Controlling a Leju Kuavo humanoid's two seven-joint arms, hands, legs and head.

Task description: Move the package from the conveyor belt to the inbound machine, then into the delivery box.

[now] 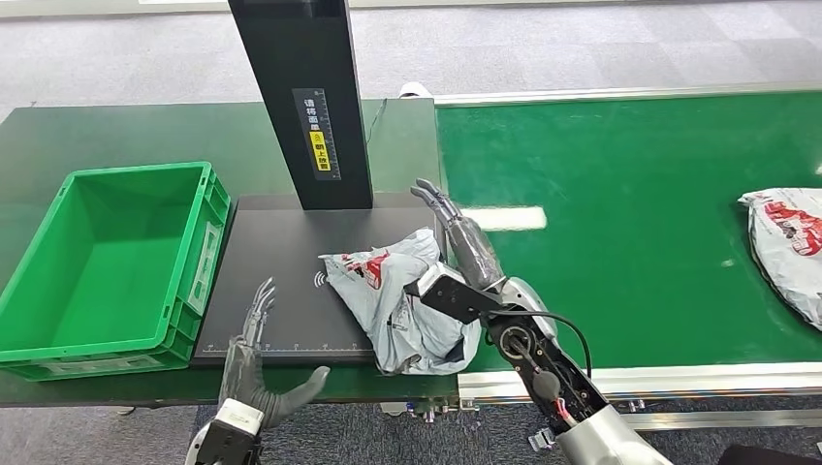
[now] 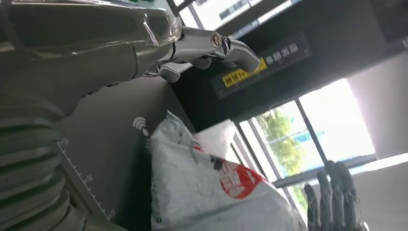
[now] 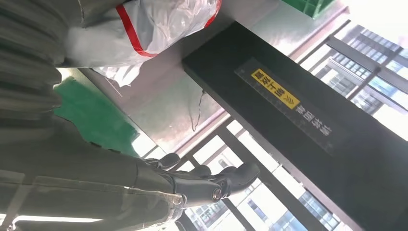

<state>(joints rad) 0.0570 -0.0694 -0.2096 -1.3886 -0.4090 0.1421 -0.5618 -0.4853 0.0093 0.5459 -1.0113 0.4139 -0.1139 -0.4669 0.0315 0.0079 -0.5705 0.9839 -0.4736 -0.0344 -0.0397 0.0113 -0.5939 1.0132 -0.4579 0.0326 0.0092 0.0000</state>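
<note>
1. The grey plastic mailer package point(image 1: 402, 305) with red print lies crumpled on the black scanning plate of the inbound machine point(image 1: 281, 291), its near end hanging over the plate's front edge.
2. The right hand point(image 1: 456, 237) is just beside the package's right side, fingers extended and apart, holding nothing; whether it touches the bag cannot be told.
3. The left hand point(image 1: 257, 363) hovers over the plate's front edge, to the left of the package and apart from it, fingers spread and thumb out.
4. The machine's black upright post point(image 1: 305, 97) with its yellow label stands beyond both hands.
5. The green delivery box point(image 1: 39, 329) sits left of the left hand, against the plate.
6. A second package point(image 1: 790, 247) lies on the green conveyor belt point(image 1: 620, 242), well to the right of the right hand.
</note>
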